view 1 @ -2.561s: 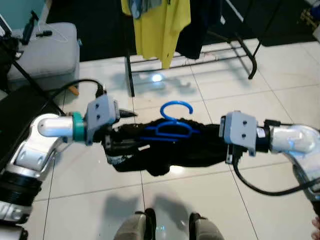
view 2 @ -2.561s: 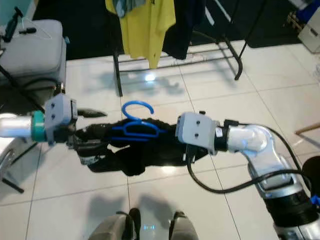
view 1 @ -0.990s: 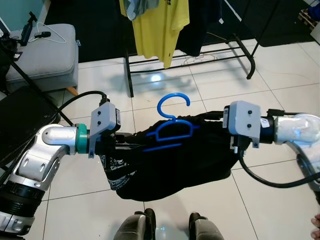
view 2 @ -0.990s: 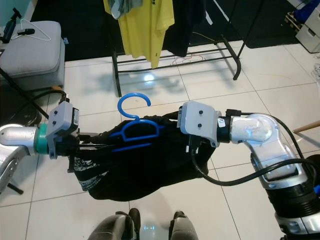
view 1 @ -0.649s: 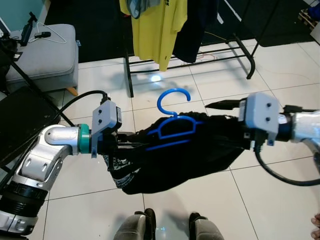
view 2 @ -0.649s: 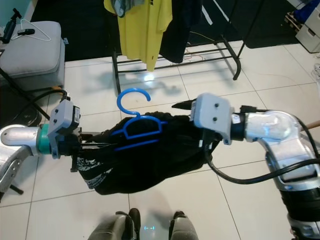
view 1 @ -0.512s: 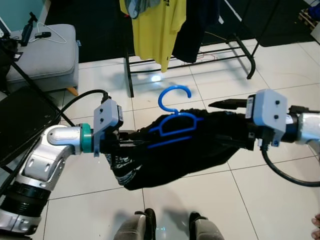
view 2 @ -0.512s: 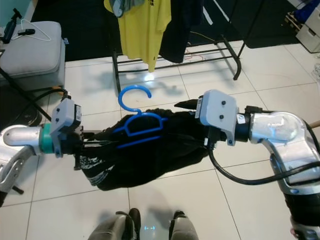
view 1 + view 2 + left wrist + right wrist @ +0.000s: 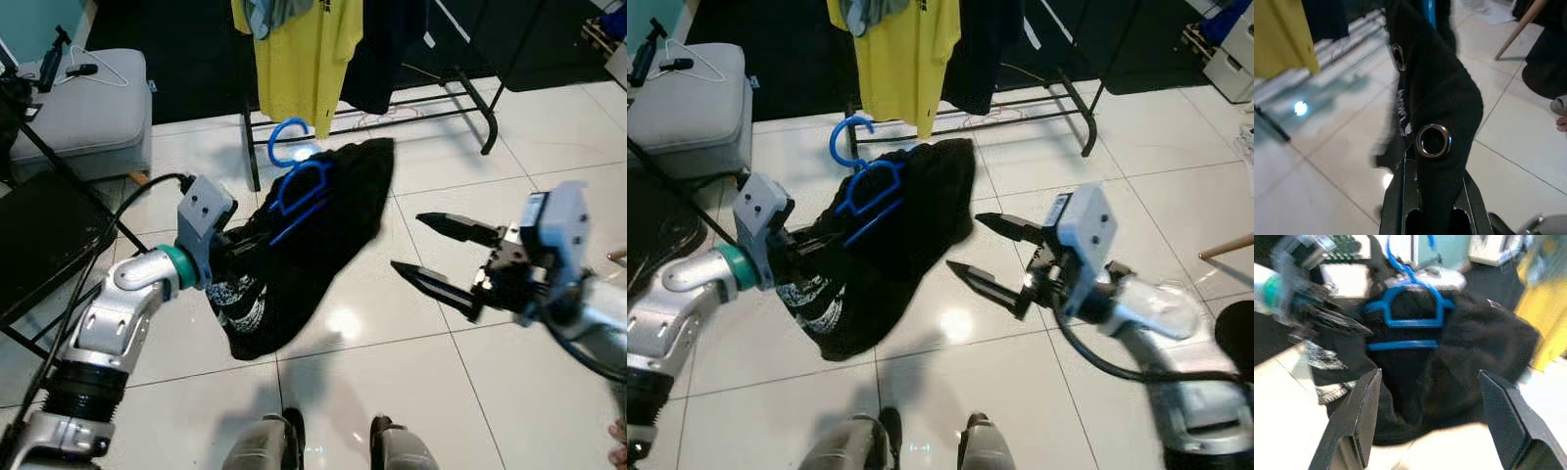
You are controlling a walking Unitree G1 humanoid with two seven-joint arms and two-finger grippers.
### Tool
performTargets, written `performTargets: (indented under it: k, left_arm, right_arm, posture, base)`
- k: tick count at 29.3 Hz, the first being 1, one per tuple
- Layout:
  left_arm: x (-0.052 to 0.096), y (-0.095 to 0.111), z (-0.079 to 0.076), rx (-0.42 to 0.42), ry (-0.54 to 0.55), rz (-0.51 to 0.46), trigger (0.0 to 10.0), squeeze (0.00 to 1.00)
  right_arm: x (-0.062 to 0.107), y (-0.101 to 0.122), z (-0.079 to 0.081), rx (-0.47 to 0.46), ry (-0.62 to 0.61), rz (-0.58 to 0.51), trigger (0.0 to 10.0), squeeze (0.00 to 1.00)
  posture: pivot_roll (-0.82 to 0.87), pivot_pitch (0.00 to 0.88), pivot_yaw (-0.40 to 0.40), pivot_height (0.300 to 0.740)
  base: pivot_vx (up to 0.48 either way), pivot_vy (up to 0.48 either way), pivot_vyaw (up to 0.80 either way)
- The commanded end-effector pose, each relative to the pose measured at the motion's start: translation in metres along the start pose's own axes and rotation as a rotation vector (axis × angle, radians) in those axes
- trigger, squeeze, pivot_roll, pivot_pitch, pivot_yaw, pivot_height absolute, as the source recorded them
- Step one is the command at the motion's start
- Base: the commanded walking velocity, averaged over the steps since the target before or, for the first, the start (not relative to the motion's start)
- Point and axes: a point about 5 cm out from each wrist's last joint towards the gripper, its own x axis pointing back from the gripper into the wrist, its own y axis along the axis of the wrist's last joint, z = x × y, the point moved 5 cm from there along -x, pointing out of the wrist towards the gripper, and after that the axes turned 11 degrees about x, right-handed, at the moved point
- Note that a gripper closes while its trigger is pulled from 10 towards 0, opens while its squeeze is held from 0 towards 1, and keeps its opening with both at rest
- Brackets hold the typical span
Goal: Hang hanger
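Note:
A blue plastic hanger [image 9: 294, 176] sits inside a black garment [image 9: 313, 220] that droops toward the tiled floor. My left gripper [image 9: 230, 259] is shut on the garment's left side. In the left wrist view, the cloth with metal eyelets [image 9: 1433, 140] is pinched between the fingers [image 9: 1396, 196]. The hanger's hook [image 9: 847, 137] points toward the clothes rack. To the right of the garment, my right gripper [image 9: 407, 242] is open and holds nothing. The right wrist view has its fingers [image 9: 1359, 421] spread wide, facing the hanger [image 9: 1410, 308].
A black clothes rack [image 9: 392, 113] with a yellow shirt [image 9: 304, 49] and dark clothes stands just beyond the garment. A grey padded stool [image 9: 83, 108] with a white hanger sits at the far left, next to a dark stand. My feet [image 9: 323, 446] show below.
My right gripper has let go of the garment, opened and drawn back to the right. The garment now hangs from the left gripper alone, swung left and nearer to the rack.

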Motion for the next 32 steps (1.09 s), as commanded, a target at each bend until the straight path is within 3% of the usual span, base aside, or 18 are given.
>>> performTargets:
  k: [1, 3, 5, 13, 16, 17, 25, 32]
  left_arm:
    - [0.002, -0.003, 0.007, 0.038, 0.106, -0.005, 10.0, 0.00]
    - [0.002, -0.015, 0.014, 0.060, 0.209, 0.020, 10.0, 0.00]
    - [0.003, -0.027, 0.016, 0.017, 0.261, 0.069, 10.0, 0.00]
    - [0.003, -0.034, 0.016, 0.003, 0.306, 0.084, 10.0, 0.00]
    - [0.000, -0.028, 0.020, 0.117, 0.437, -0.016, 10.0, 0.00]
    - [-0.001, -0.021, 0.021, 0.167, 0.491, -0.080, 10.0, 0.00]
    - [-0.004, -0.010, 0.011, 0.171, 0.506, -0.164, 10.0, 0.00]
    - [-0.003, -0.014, 0.002, 0.124, 0.470, -0.150, 10.0, 0.00]
  right_arm:
    - [-0.002, -0.024, -0.009, -0.034, -0.168, 0.056, 10.0, 0.00]
    - [-0.005, -0.043, -0.013, -0.070, -0.301, 0.098, 10.0, 0.00]
    - [-0.007, -0.055, -0.016, -0.132, -0.389, 0.123, 10.0, 0.00]
    - [-0.008, -0.057, -0.020, -0.142, -0.468, 0.128, 10.0, 0.00]
    - [-0.007, -0.046, -0.032, -0.117, -0.637, 0.052, 10.0, 0.00]
    - [-0.006, -0.042, -0.033, -0.061, -0.686, 0.042, 10.0, 0.00]
    - [-0.004, -0.046, -0.027, -0.010, -0.754, 0.060, 10.0, 0.00]
    - [-0.007, -0.053, -0.026, -0.025, -0.773, 0.094, 10.0, 0.00]
  posture:
    - [-0.13, 0.123, 0.128, 0.740]
    - [-0.13, 0.120, 0.126, 0.740]
    - [-0.13, 0.117, 0.125, 0.740]
    - [-0.13, 0.109, 0.125, 0.740]
    - [-0.16, 0.088, 0.127, 0.740]
    - [-0.17, 0.081, 0.125, 0.740]
    - [-0.18, 0.069, 0.129, 0.740]
    - [-0.18, 0.047, 0.123, 0.740]
  base:
    - [0.000, 0.000, 0.00]
    - [0.000, 0.000, 0.00]
    - [0.000, 0.000, 0.00]
    - [0.000, 0.000, 0.00]
    - [0.000, 0.000, 0.00]
    - [0.000, 0.000, 0.00]
    - [0.000, 0.000, 0.00]
    - [0.000, 0.000, 0.00]
